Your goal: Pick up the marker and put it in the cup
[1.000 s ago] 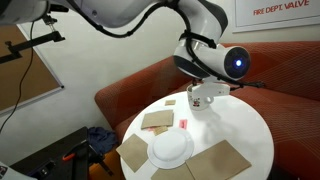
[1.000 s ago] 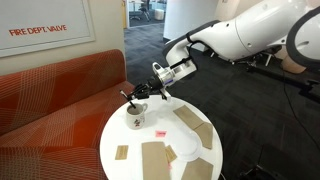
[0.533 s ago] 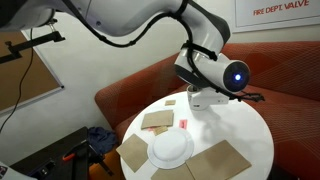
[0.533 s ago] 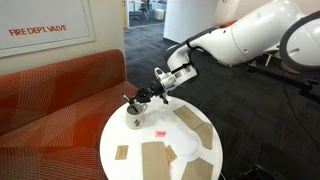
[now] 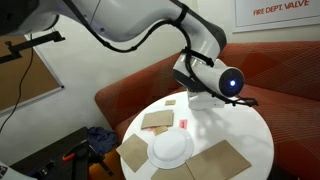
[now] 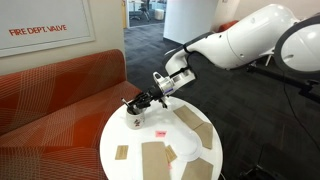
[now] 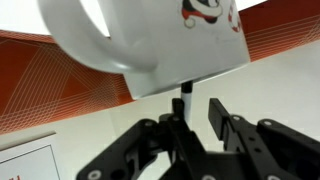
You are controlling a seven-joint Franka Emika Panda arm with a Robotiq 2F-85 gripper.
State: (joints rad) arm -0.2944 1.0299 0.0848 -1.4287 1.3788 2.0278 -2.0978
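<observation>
The white cup (image 6: 135,120) stands on the round white table (image 6: 165,112) near its sofa side. In the wrist view, which is upside down, the cup (image 7: 150,40) fills the top, with its reddish print at the edge. The thin black marker (image 7: 186,96) sticks out of the cup's mouth, between the fingers and close against one of them. My gripper (image 7: 198,110) is just over the cup's rim with a clear gap to the other finger, so it is open. In an exterior view the gripper (image 6: 133,101) hangs right above the cup.
A flat white plate (image 5: 171,148) and several brown paper squares (image 5: 157,120) lie on the table (image 5: 240,130). A small pink item (image 6: 161,132) lies beside the cup. An orange sofa (image 6: 60,90) curves behind the table.
The arm has shifted a little over the cup. The gripper stays at the cup's mouth with the marker now standing in the cup.
</observation>
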